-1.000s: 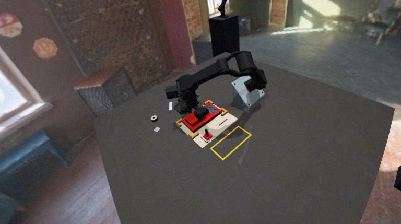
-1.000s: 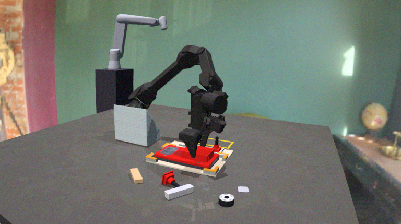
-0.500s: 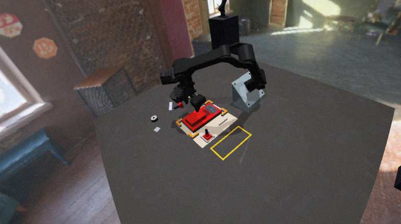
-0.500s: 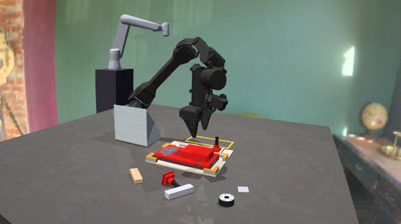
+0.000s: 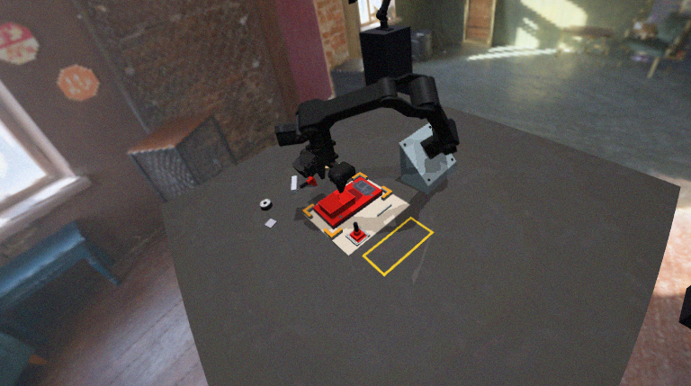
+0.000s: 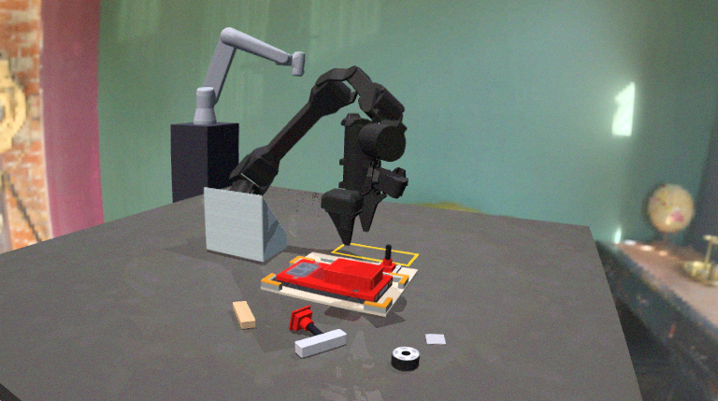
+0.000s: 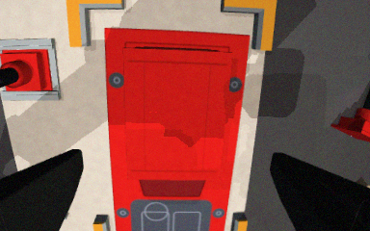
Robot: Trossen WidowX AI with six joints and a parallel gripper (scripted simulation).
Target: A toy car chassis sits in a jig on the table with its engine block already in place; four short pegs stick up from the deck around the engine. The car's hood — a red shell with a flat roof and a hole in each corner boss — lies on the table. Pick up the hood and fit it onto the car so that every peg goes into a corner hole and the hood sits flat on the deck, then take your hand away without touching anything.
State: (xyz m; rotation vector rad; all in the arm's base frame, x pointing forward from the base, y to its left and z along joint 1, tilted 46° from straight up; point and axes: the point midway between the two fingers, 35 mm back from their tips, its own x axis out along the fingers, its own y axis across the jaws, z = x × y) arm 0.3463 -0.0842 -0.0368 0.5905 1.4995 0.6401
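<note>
The red hood (image 5: 336,201) (image 6: 353,272) (image 7: 173,106) rests over the engine area of the red chassis (image 5: 331,220) (image 6: 288,274) (image 7: 116,144) and looks level in the exterior view. It covers the engine block and the pegs, so how the pegs sit in the holes is hidden. The chassis lies between orange corner brackets on the cream jig board (image 5: 392,207) (image 6: 320,299) (image 7: 72,106). My gripper (image 5: 331,183) (image 6: 356,236) (image 7: 177,159) is open and empty, above the hood, with visible space under its fingers. In the wrist view the fingers stand wide on both sides of the car.
A red-based black post (image 5: 356,234) (image 6: 388,264) (image 7: 29,72) stands on the board. Another red post piece (image 5: 311,182) (image 6: 301,317) lies beside a white block (image 5: 293,183) (image 6: 320,342). A wheel (image 5: 265,203) (image 6: 405,358), tan block (image 6: 244,314) and grey wedge (image 5: 415,160) (image 6: 233,224) are around.
</note>
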